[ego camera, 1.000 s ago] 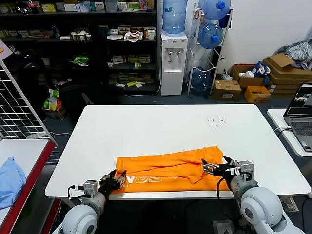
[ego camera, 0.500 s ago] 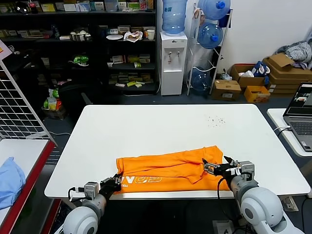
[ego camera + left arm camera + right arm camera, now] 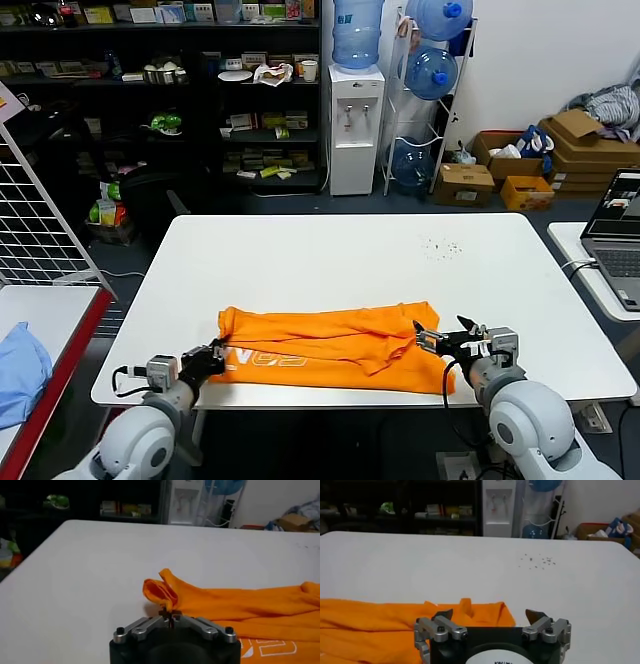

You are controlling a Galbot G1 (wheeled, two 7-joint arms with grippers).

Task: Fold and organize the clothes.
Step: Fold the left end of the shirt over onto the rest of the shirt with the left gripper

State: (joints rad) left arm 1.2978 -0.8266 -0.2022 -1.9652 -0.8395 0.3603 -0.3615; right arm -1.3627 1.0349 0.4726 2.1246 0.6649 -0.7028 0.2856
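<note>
The left hand (image 3: 208,360) sits at the near left edge of the counter (image 3: 330,260), its fingers pinched together on a bunched corner of the orange t-shirt (image 3: 335,345). In the left wrist view the left hand (image 3: 170,619) has a small fold of orange fabric rising straight out of the meeting tips, and the rest of the orange t-shirt (image 3: 240,607) runs away from it to one side. The right hand (image 3: 445,343) rests low over the opposite end of the garment, spread wide with nothing between its tips. The right wrist view shows the right hand (image 3: 490,616) with both tips well apart and the orange t-shirt (image 3: 385,625) lying just under and beyond them, its edge ending near the hand's middle.

The shirt lies as a long, narrow, rumpled band along the near edge of the counter, white lettering (image 3: 268,361) facing up near the left end. Its long axis runs left to right, straight from one hand to the other. So each hand is at its own end. The left already has its grip, and the right end, directly under the right hand, lies free.
</note>
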